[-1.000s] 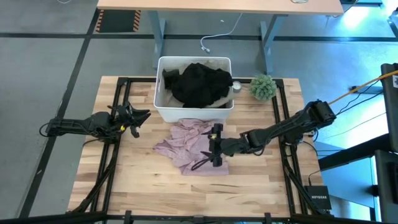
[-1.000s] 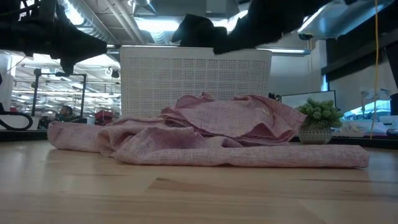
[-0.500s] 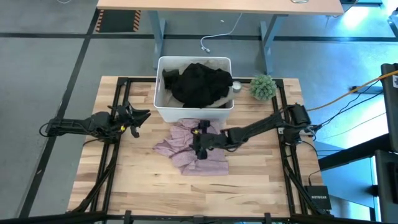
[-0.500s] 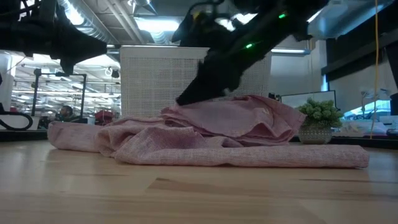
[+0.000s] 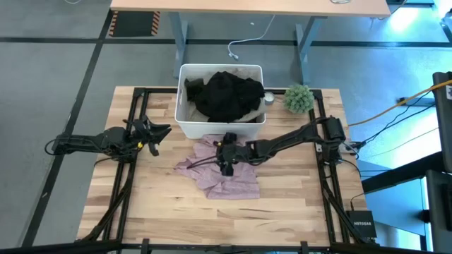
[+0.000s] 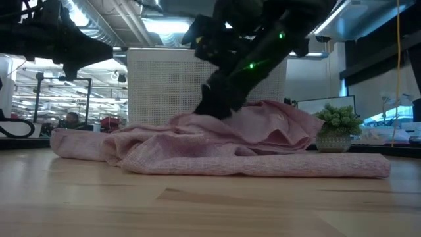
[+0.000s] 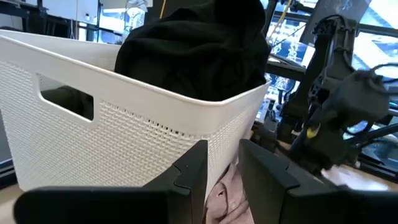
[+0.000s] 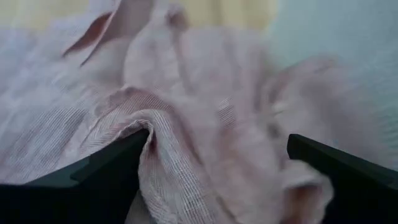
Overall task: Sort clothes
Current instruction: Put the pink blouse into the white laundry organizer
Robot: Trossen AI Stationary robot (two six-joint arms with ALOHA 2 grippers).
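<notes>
A mottled pink garment point(image 5: 217, 168) lies crumpled on the wooden table just in front of the white tub point(image 5: 185, 121); it also shows in the low view point(image 6: 223, 148). The tub holds a heap of black garments point(image 5: 224, 95) over a beige one point(image 5: 251, 113). My right gripper point(image 5: 224, 152) is open and down on the pink garment's raised middle; its fingers stand wide apart in the right wrist view point(image 8: 217, 149). My left gripper point(image 5: 161, 132) is open and empty, level above the table left of the tub. A dark olive-green garment shows at the left of the heap in the tub. My right gripper's open fingers come slanting down from the table's right and rest on the pink garment's raised folds point(image 8: 186, 130) on its tub side. One fingertip point(image 8: 134, 146) presses against a ridge of cloth. The garment lies slack on the table.
A small green plant point(image 5: 299, 98) stands at the far right of the table beside the tub. Bare wood lies near the front edge point(image 5: 212, 219). The left wrist view shows the tub wall point(image 7: 124, 124) close ahead and my right arm point(image 7: 336, 118) beyond.
My right gripper has gone toward the table's left and a little toward the far edge across the pink garment, and has come down onto its raised folds. The garment lies much as before.
</notes>
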